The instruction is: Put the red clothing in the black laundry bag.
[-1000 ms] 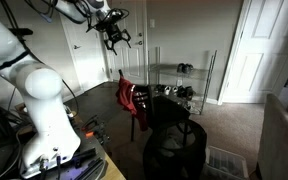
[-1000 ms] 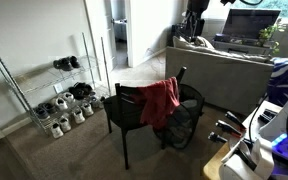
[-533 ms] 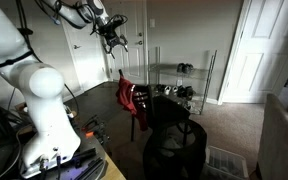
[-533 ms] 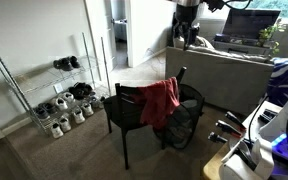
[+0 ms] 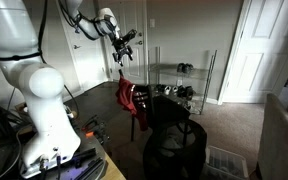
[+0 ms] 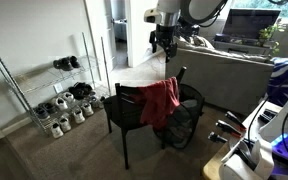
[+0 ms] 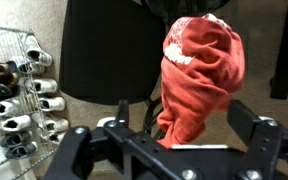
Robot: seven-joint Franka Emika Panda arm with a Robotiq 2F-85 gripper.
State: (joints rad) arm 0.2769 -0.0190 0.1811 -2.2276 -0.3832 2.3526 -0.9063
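Our pincer (image 6: pixel 164 42) has travelled across and down since the earlier frame and now hangs, wide open and empty, above the crumpled red cloth garment (image 7: pixel 199 70) draped on the back of the black chair (image 6: pixel 129 108), so we expect the grasp next.

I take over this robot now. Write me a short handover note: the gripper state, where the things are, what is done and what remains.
Gripper: open and empty, in the air above the chair. In the wrist view it looks down on the red clothing.
Red clothing: draped over the chair back, not grasped.
Black laundry bag: stands on the floor close to the chair.
Done: the gripper brought over the clothing.
Left: lower onto the clothing, close on it, lift it off the chair, carry it over the bag and release it inside.
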